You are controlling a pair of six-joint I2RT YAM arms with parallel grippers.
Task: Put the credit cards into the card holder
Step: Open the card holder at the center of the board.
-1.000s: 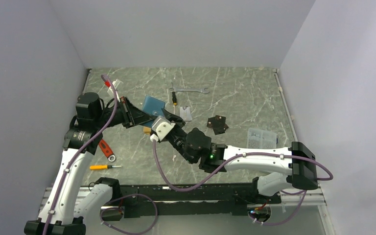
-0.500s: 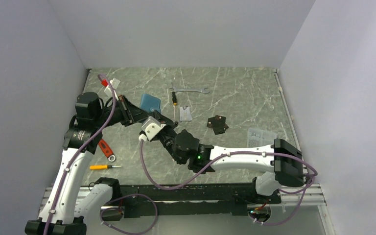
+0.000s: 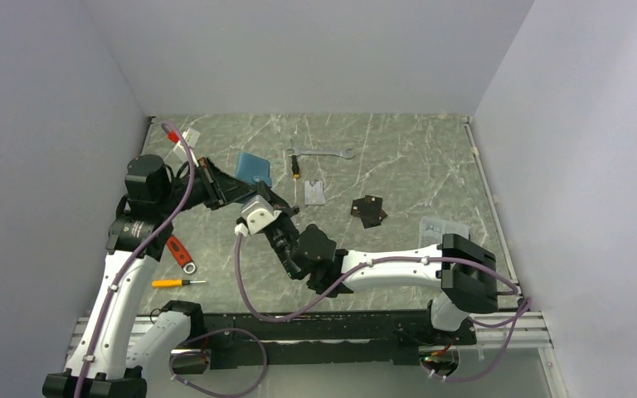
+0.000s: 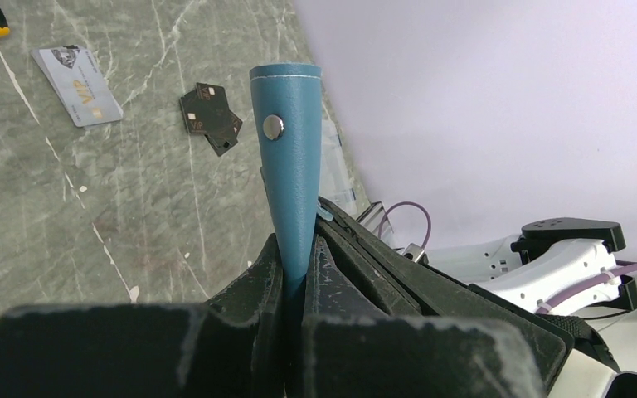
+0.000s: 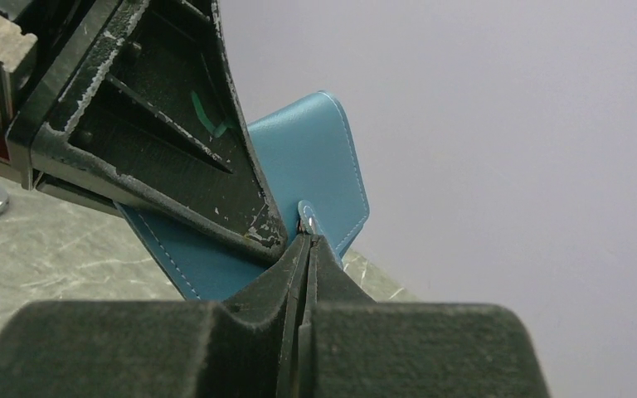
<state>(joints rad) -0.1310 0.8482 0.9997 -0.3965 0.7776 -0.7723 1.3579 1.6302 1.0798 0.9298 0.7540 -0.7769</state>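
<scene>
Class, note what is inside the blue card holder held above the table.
Nothing inside shows. The card holder is folded, clamped in the left gripper, with the right gripper shut on its snap tab; its covers hide the pockets and any card in them.

The only lettering that can be read is "VIP", printed along the light grey rectangular plastic card [image 4: 77,87]. In the left wrist view this card lies flat on the green marbled table [image 4: 133,207], ahead of the left gripper [image 4: 296,267] and well off to the left of its fingertips. A small dark picture sits at the card's far corner, too small to make out. Two overlapping dark brown-black plastic cards [image 4: 209,118] lie ahead of the same gripper, just left of the teal-blue leather-like card holder [image 4: 289,149] it clamps. They carry small pale marks that cannot be read.
</scene>
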